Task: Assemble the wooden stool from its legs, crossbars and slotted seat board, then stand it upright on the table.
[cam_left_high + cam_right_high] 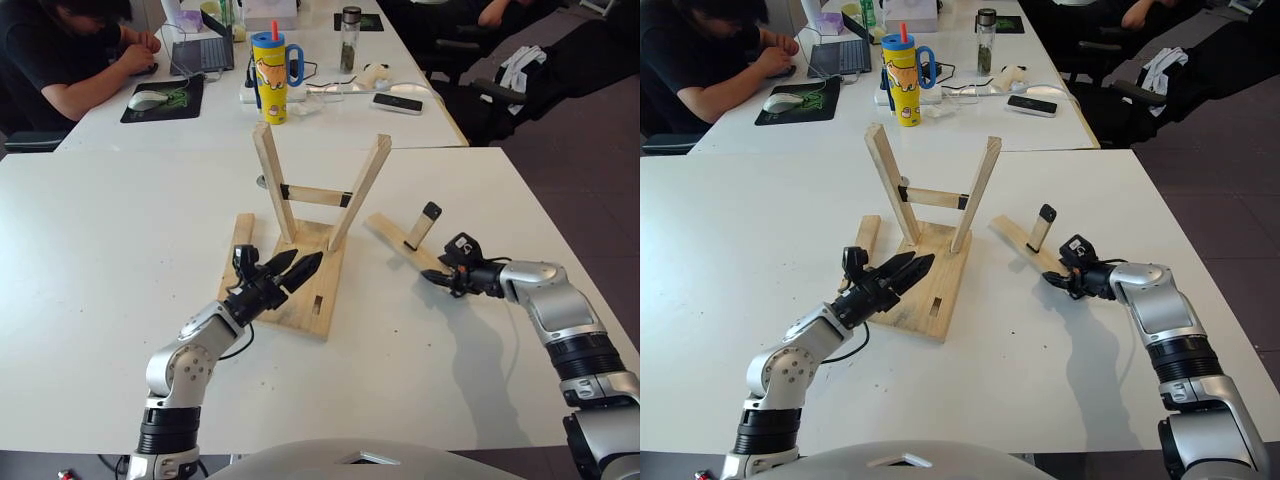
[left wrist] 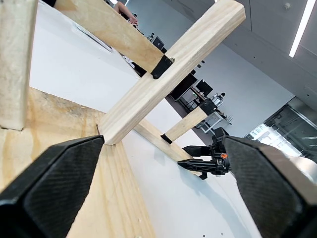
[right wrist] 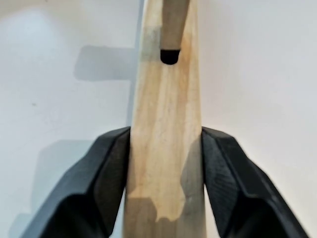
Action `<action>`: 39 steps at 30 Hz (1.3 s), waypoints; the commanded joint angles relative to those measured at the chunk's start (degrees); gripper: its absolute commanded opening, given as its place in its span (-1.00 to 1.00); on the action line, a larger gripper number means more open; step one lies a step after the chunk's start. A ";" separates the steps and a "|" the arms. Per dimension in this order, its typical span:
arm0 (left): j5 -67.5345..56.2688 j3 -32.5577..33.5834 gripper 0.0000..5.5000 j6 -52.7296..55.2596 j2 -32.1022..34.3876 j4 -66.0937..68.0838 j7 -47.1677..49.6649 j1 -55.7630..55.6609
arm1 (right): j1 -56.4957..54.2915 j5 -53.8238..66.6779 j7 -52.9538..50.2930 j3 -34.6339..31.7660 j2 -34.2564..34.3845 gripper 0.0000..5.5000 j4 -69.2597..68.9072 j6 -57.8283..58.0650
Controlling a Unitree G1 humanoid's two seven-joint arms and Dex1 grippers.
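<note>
My right gripper clamps the loose leg across its flat sides, light stiff wood I judge, while my left gripper gapes empty over the seat board.

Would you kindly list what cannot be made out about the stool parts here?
Head views: pale wooden strip beside the flat slotted wooden seat board; the left end effector covers its near end, separateness unclear.
Right wrist view: loose wooden leg, cut off by the frame edge.
Left wrist view: one upright wooden leg, likewise cut off.
</note>
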 commanded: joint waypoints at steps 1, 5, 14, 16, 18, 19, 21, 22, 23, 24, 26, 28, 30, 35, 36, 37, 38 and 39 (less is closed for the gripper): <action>2.69 -1.13 0.62 -0.63 1.04 0.16 -0.04 -1.01 | 0.17 -1.23 -0.32 0.05 0.41 -0.25 0.91 0.18; 3.73 -1.39 0.62 -0.93 1.13 0.54 0.03 -1.82 | -1.88 2.42 -3.56 -5.68 3.40 -0.25 1.11 -1.09; 2.69 0.15 0.62 0.15 2.31 0.21 -0.40 -4.35 | -11.04 20.95 -7.21 -24.93 10.74 -0.25 -1.10 0.22; 2.36 0.61 0.62 0.38 2.54 -0.01 -0.44 -4.68 | -12.60 24.88 -6.22 -26.98 10.84 -0.25 -1.71 2.46; 1.97 1.00 0.62 0.72 2.93 -0.03 -0.74 -5.13 | -14.56 32.95 -5.13 -29.90 11.30 -0.25 -4.24 8.98; 1.82 1.23 0.62 0.85 3.12 0.00 -0.86 -5.33 | -15.48 37.19 -4.78 -31.16 11.60 -0.25 -5.66 12.53; 1.53 1.64 0.62 1.03 3.49 0.09 -1.12 -5.56 | -16.11 44.90 -3.37 -31.64 11.34 -0.25 -9.60 19.84; 1.44 1.77 0.62 1.11 3.65 0.15 -1.27 -5.68 | -16.15 48.71 -3.18 -31.70 11.11 -0.25 -11.80 23.31; 1.14 1.97 0.62 1.28 3.84 0.14 -1.44 -5.81 | -16.18 52.26 -3.14 -31.79 10.85 -0.25 -13.83 26.52; 0.69 2.22 0.62 1.56 3.99 0.04 -1.66 -5.95 | -16.10 56.36 -2.89 -32.07 10.36 -0.25 -15.59 29.85; -0.60 2.76 0.62 2.59 4.41 -0.73 -1.99 -6.11 | -15.56 62.72 -2.16 -32.50 9.03 -0.25 -17.85 35.02; -5.95 4.76 0.69 5.68 4.51 -2.27 -2.51 -5.98 | -13.99 66.05 -1.34 -31.52 7.60 -0.25 -20.10 38.50; -15.26 7.65 0.77 10.56 5.08 -4.88 -3.03 -5.86 | -11.26 65.97 0.93 -28.85 5.97 -0.25 -22.21 40.41; -31.86 13.70 0.96 17.34 8.64 -5.61 -0.03 -9.48 | -5.18 65.38 4.93 -25.83 3.87 -0.25 -24.74 41.22; -33.69 14.31 0.96 17.75 9.02 -5.60 0.85 -10.15 | -4.55 65.06 5.41 -25.27 3.74 -0.25 -24.91 41.05; -34.84 14.62 0.96 18.03 9.43 -5.19 1.76 -10.91 | -3.82 65.39 6.03 -24.89 3.67 -0.25 -25.38 41.22; -35.60 14.75 0.96 18.22 9.75 -4.66 2.54 -11.49 | -3.19 65.92 6.56 -24.54 3.61 -0.25 -25.77 41.43; -36.36 14.65 0.96 18.54 10.07 -4.15 3.04 -11.98 | -2.54 66.30 6.95 -24.23 3.46 -0.25 -26.10 41.56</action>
